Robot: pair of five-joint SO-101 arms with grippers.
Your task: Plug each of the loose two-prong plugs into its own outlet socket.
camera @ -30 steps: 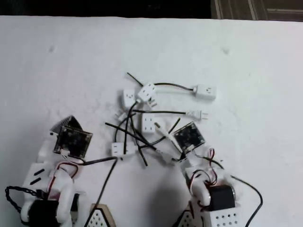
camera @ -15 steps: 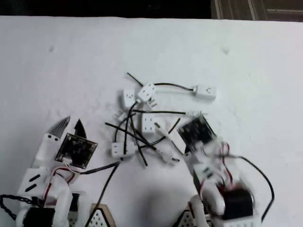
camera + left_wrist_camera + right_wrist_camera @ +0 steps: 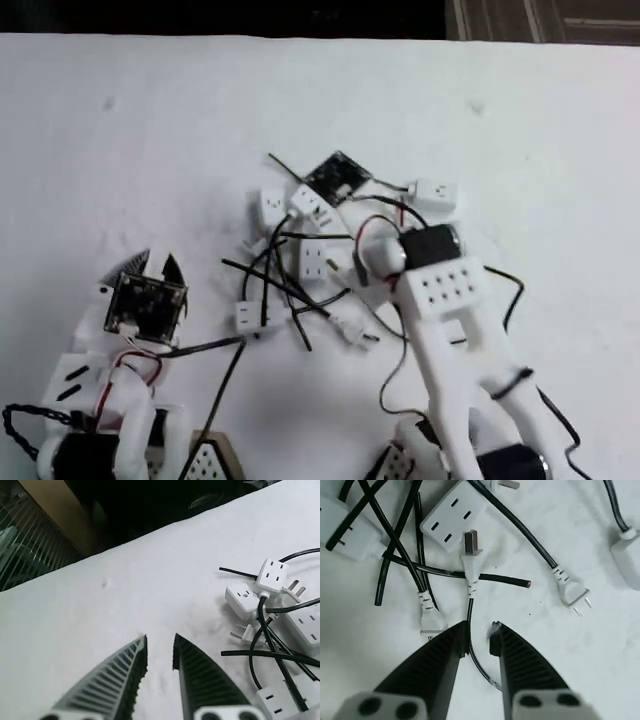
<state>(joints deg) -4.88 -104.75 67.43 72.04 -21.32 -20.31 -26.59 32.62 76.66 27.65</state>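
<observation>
The right gripper (image 3: 480, 630) is set narrow, its jaws a slim gap apart and holding nothing, tips pointing down at the black cord (image 3: 469, 602) of a two-prong plug (image 3: 471, 544). That cord runs straight toward the gap and curves on beneath it, so the slim opening looks suited to pinching the thin lead or the plug's moulded neck rather than a bulky block. The plug's prongs touch the rim of a white socket block (image 3: 451, 516) and are not seated in its slots. A second plug (image 3: 431, 624) lies just beside one finger, and a third plug (image 3: 574, 592) lies free on the table (image 3: 600, 645), its prongs touching nothing. In the high view this arm is stretched out over the tangle of cords (image 3: 290, 290), where most sockets and plugs are heaped. The left gripper (image 3: 160, 647) is likewise narrow and empty, over bare table beside the heap, probably parked there to leave the other arm room.
</observation>
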